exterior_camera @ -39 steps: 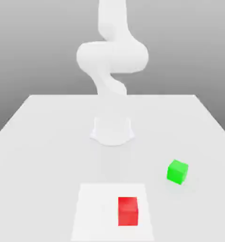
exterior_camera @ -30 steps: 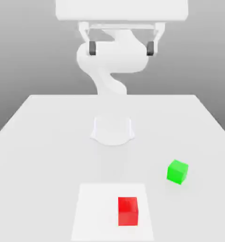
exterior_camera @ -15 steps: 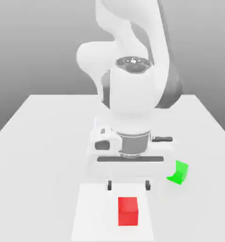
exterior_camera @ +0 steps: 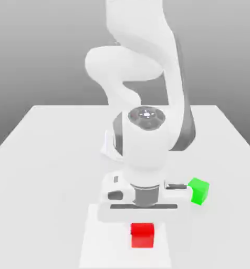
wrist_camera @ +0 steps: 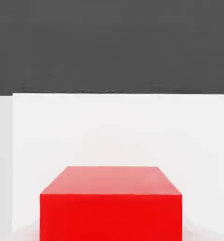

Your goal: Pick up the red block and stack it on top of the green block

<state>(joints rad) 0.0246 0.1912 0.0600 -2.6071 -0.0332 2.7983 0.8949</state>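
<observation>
We take the white, flat, four-sided panel (exterior_camera: 103, 244) on the pale, smooth tabletop (exterior_camera: 38, 184) as our landmark. Within its outline, towards the exterior view's right side of it, we see the bright-red, matte, plain cube (exterior_camera: 143, 239), upright and level. We cannot tell whether the underside of the red cube touches the panel or sits just above it

The tool (exterior_camera: 142, 229) is clamped on the red cube, its two sides drawn in against opposite faces. Above it, the wide white hand housing (exterior_camera: 137, 214) spans the far part of the panel and covers some of its far edge. From there the white, glossy robot arm (exterior_camera: 144, 142) with dark grey joint covers rises over the panel, and the white, rounded arm base (exterior_camera: 111, 151) stands on the tabletop beyond the panel's far edge, partly behind the arm

The bright-green, matte, plain cube (exterior_camera: 199, 191) sits on the tabletop, off the panel, past its far corner on the exterior view's right. It is turned at an angle to the panel's edges, and the end of the hand housing hides a little of it. We see the two cubes well apart, with nothing stacked on the green one

In the hand view, we see the red cube's flat faces squared up against the white panel, close to the camera
</observation>
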